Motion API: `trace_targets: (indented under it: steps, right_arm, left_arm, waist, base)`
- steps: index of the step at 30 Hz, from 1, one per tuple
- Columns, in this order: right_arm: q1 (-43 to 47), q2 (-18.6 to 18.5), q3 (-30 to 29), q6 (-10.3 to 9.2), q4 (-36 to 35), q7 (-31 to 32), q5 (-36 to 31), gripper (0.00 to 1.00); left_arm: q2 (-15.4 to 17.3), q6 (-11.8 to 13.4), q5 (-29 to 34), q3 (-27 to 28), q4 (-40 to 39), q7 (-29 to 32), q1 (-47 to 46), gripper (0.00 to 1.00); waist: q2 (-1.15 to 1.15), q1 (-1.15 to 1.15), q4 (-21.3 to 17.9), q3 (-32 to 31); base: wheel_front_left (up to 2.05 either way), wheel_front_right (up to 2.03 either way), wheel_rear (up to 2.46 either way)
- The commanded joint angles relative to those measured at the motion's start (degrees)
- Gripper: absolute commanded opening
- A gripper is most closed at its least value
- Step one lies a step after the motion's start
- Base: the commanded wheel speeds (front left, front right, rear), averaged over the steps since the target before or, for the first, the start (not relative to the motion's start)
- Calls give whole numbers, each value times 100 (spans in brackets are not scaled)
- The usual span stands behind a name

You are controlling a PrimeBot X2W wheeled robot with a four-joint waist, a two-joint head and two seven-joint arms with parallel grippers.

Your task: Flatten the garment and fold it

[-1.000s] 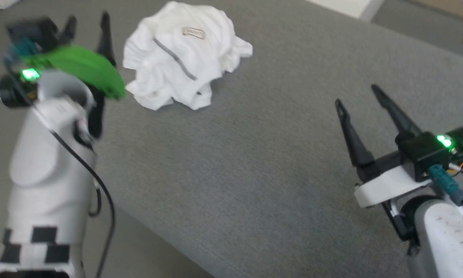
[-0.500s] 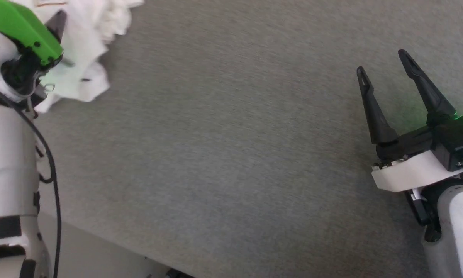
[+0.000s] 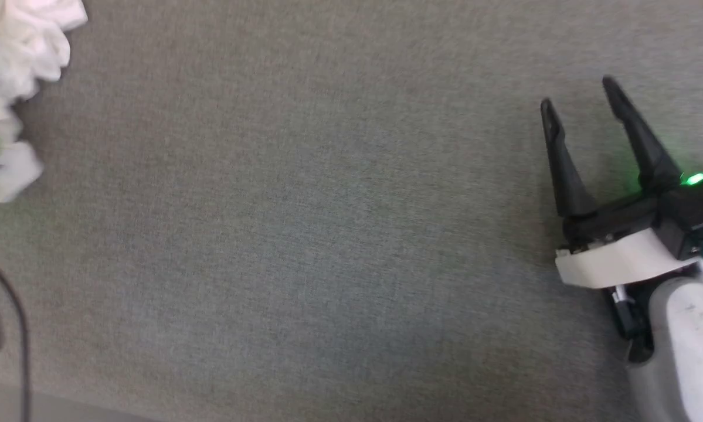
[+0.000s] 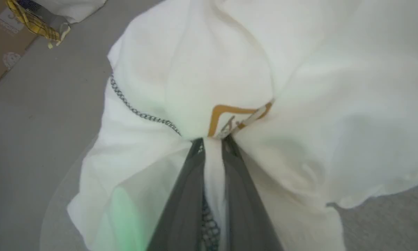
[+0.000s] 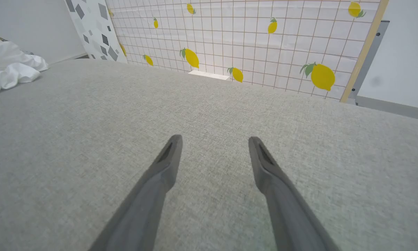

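One garment [image 4: 229,62]; two tools: left tool [image 4: 213,141], right tool [image 3: 578,94].

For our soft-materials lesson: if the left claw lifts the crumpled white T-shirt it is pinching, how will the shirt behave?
The white T-shirt will probably hang limp, since it lies in deep soft folds. It seems light: a small pinch in the left claw gathers it. It likely won't roll, but may drag on the grey fabric surface.
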Motion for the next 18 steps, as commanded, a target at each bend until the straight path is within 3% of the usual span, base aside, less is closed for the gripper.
trace_targets:
  steps: [1,6,10,13,18]
  right_arm:
    - [243,42,-66,-11,249,-53,55,100]
    - [562,293,-227,-11,675,-236,90,100]
    - [830,467,-373,-11,927,-336,93,100]
    - [996,550,-481,-11,1045,-376,94,100]
    - [1179,606,-597,-11,1091,-376,74,100]
  left_arm:
    - [279,43,287,42,-80,-434,-9,0]
    - [754,-172,887,-121,-216,-1706,-418,0]
    - [970,-550,1162,-453,-231,-2307,-901,0]
    - [937,-841,1258,-767,-300,-2570,-1335,0]
    - [504,-1182,1263,-1329,-511,-2661,-1989,0]
  waist:
    - [0,-1,-76,-858]
    - [0,-1,-190,-1832]
    - [0,-1,-364,-2519]
    - [0,-1,-544,-2921]
    - [0,-1,-894,-3326]
  base:
    - [0,0,0]
    - [0,0,0]
    - [0,0,0]
    - [0,0,0]
    - [0,0,0]
